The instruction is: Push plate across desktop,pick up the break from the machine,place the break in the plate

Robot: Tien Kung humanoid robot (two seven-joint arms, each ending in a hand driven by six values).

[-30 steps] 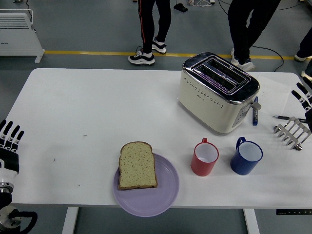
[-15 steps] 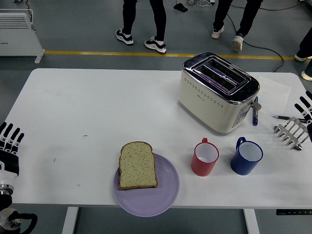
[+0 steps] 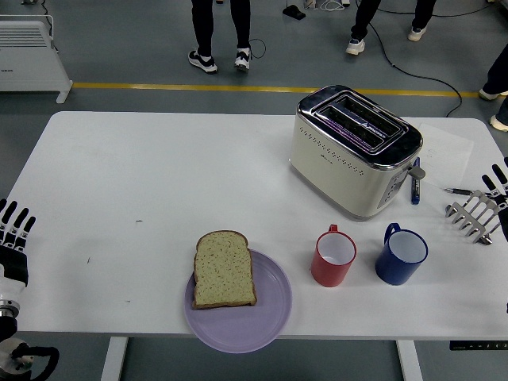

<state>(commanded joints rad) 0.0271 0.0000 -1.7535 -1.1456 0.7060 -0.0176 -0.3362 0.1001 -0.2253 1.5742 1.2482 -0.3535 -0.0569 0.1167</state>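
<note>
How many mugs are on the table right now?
2: a red mug in front of the toaster, and a blue mug just right of it. None look hidden.

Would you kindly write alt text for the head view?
A bread slice lies on a purple plate at the white table's near edge, with a red mug, blue mug and cream toaster to its right.
</note>
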